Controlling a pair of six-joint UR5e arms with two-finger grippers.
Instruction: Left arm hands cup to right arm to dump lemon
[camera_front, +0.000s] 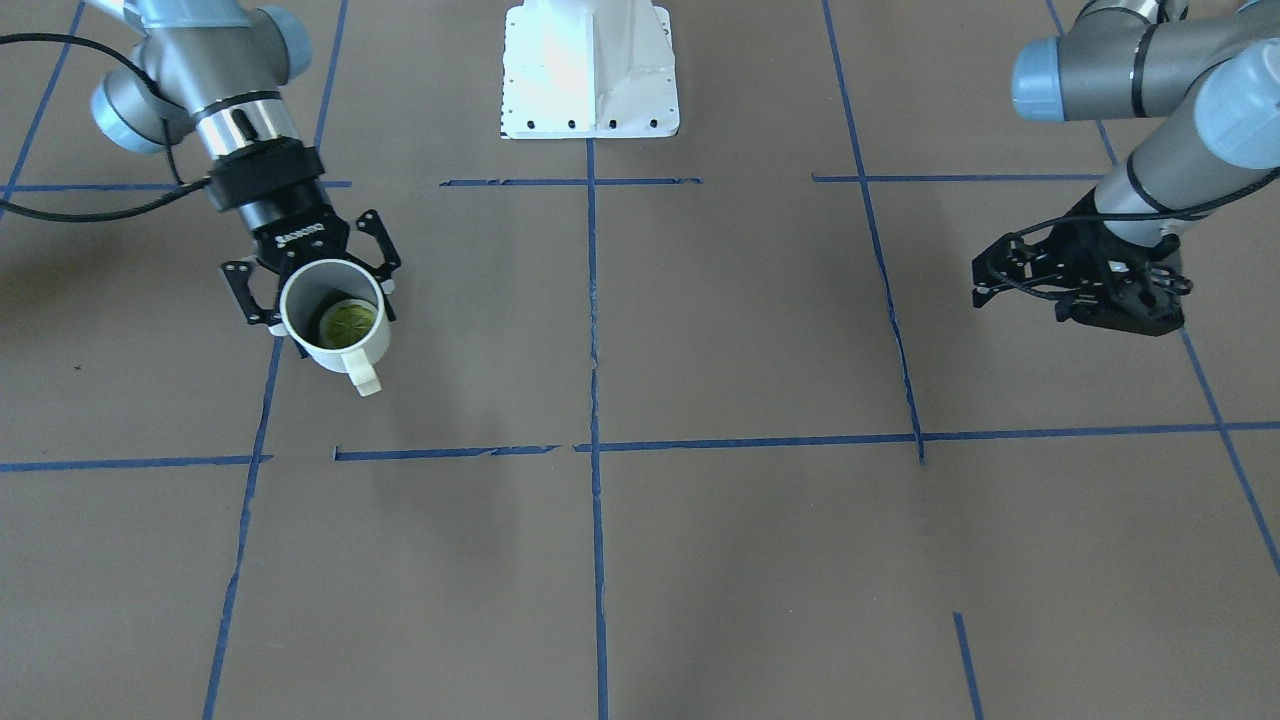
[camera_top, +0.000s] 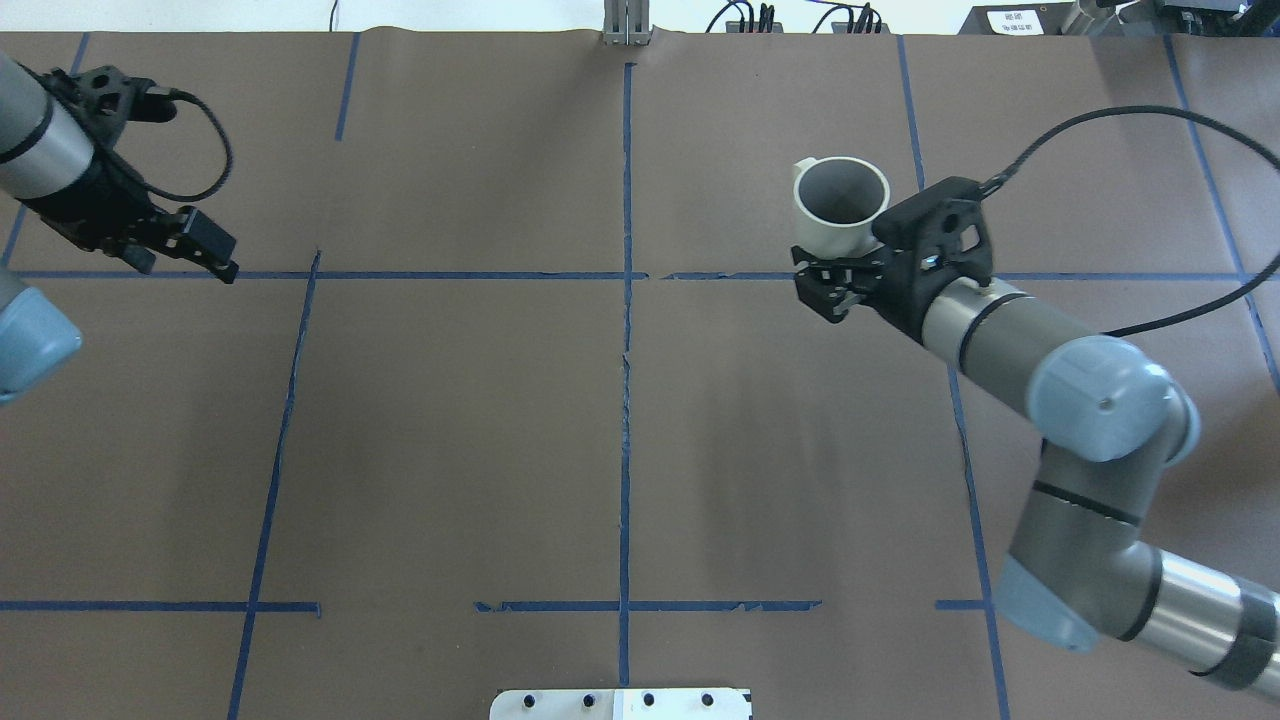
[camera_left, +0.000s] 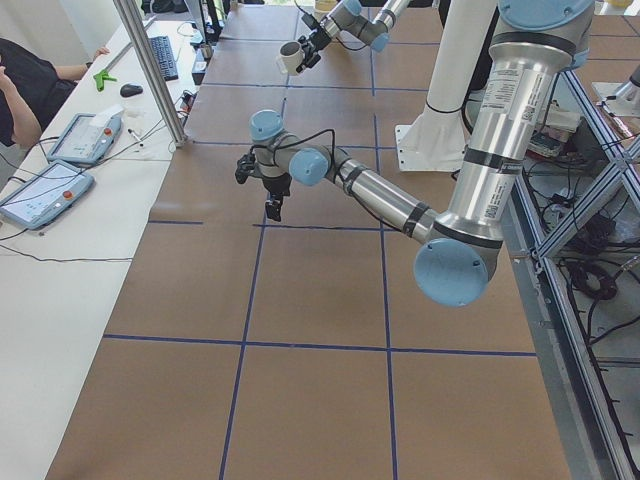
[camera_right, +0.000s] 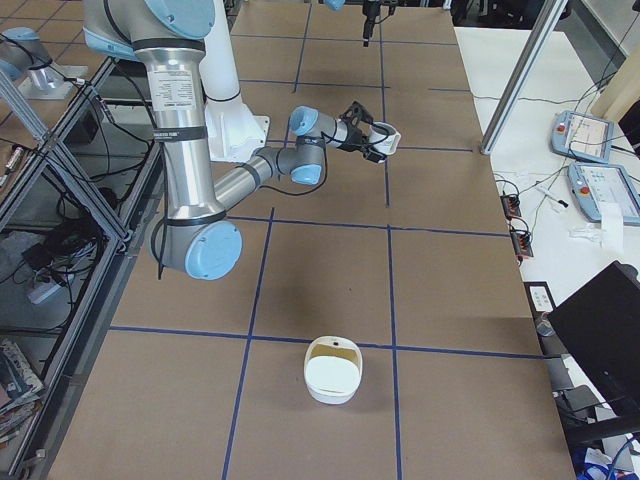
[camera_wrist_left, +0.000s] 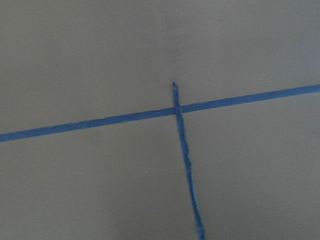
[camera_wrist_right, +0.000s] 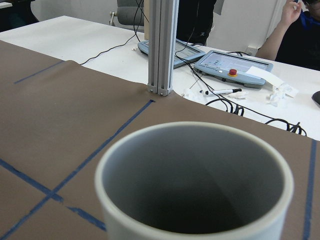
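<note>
Only readable bit: a tiny white ROBOTIQ logo (camera_front: 305, 233), upside down on the right hand (camera_front: 330, 312). Everything else is too blurry.

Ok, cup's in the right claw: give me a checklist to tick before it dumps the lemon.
1. Cup held by right claw: ok, fingers on both sides.
2. Lemon inside: ok, it lies at the bottom in the front view.
3. Not yet tipped: ok, mouth faces up.
4. Left claw out of the way: ok, far across the table; open.
5. Dump spot: cannot tell. A bowl sits near the table's right end, not under the cup.
</note>
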